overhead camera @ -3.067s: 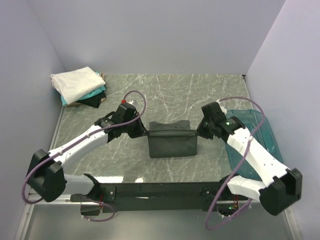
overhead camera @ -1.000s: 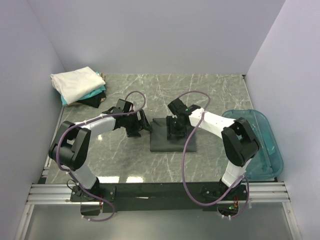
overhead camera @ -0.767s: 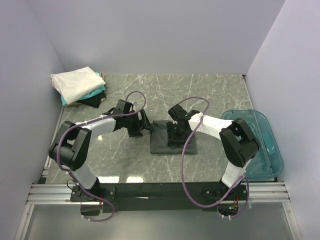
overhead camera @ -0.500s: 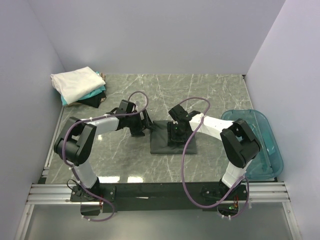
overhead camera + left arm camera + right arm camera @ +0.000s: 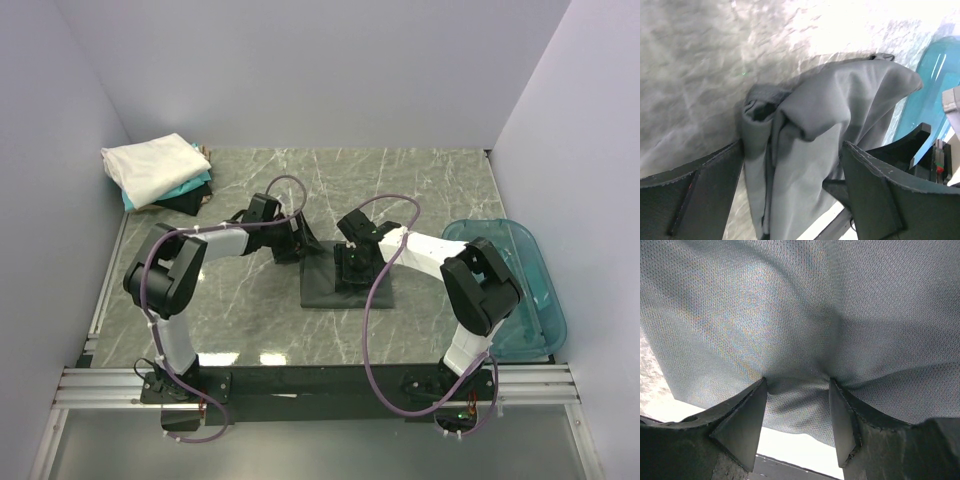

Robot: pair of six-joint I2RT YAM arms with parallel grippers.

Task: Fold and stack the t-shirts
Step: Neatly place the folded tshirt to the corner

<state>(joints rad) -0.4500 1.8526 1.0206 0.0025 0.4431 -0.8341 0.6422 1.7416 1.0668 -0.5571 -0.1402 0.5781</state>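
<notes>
Pressing R jaws into grey t-shirt (image 5: 345, 285)

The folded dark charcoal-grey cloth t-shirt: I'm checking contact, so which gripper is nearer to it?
Right. The right gripper presses its fingertips into the folded dark charcoal-grey cloth t-shirt, while the left gripper sits open just beside its left edge, not gripping.

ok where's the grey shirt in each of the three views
top external: the grey shirt lies folded at table centre, between the two arms.
left wrist: it fills the middle, bunched at its left edge, framed by the open left jaws.
right wrist: it covers nearly the whole picture, the right jaws pressing into it.
Shared landmark: the blue tub, right of the shirt from above, at the right edge of the left wrist view; not in the right wrist view.
</notes>
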